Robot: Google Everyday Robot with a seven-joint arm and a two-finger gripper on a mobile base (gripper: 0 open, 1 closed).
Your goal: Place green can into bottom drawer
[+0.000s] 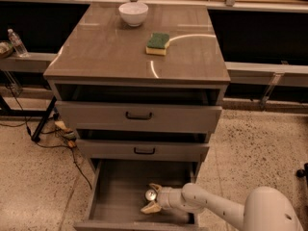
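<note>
The bottom drawer [115,196] is pulled out, a shallow grey tray below the two upper drawers. My gripper [151,197] reaches into it from the right, low over the drawer floor near the front middle. Its two tan fingers [150,208] stand on either side of the green can [151,195] and are wide open. Only the can's silver top shows, facing the camera; its green body is hidden by the gripper. The white arm [207,205] runs from the lower right into the drawer.
A white bowl [133,13] and a green-and-yellow sponge [158,43] sit on the cabinet top [106,52]. The two upper drawers [138,115] are slightly open. Cables [62,138] lie on the floor at left, with a water bottle [17,42] on a ledge.
</note>
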